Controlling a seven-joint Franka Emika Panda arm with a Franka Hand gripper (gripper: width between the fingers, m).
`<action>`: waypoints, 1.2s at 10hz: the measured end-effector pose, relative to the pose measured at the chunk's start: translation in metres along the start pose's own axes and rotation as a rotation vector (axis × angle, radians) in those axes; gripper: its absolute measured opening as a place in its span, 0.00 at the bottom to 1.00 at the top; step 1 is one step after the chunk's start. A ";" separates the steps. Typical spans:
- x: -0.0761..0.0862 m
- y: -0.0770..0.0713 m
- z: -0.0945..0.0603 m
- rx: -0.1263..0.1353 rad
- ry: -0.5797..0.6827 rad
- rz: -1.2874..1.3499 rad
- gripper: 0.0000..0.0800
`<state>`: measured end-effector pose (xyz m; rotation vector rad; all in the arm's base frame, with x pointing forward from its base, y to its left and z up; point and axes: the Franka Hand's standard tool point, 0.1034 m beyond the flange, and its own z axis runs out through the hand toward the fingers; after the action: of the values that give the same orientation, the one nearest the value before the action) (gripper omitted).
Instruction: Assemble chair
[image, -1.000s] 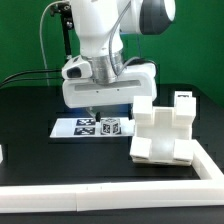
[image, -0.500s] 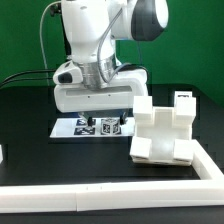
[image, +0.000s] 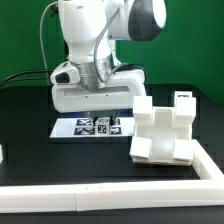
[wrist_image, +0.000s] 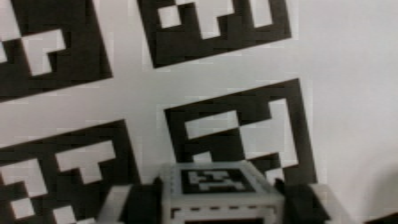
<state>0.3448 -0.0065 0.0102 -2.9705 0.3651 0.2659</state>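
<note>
We see our gripper (wrist_image: 217, 205) pinching a small white tagged block (wrist_image: 217, 186) just above the marker board (image: 70, 127); the big white chair part (image: 164, 135) sits beside that board; a loose pinch could drop the block.

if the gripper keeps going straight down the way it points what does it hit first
Probably the marker board: the gripper points down over it, and the wrist view shows its tags filling the frame. A small tagged part sits between the fingers.

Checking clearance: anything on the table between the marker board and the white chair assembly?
Exterior view: nothing, the marker board reaches right up to the chair assembly. The end effector sits over the board.
</note>
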 end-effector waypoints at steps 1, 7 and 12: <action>0.000 0.000 0.000 0.000 0.000 0.000 0.36; 0.020 -0.013 -0.031 -0.044 0.003 -0.301 0.36; 0.025 -0.031 -0.066 -0.016 0.028 -0.309 0.36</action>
<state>0.3866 0.0075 0.0730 -2.9903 -0.0953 0.1927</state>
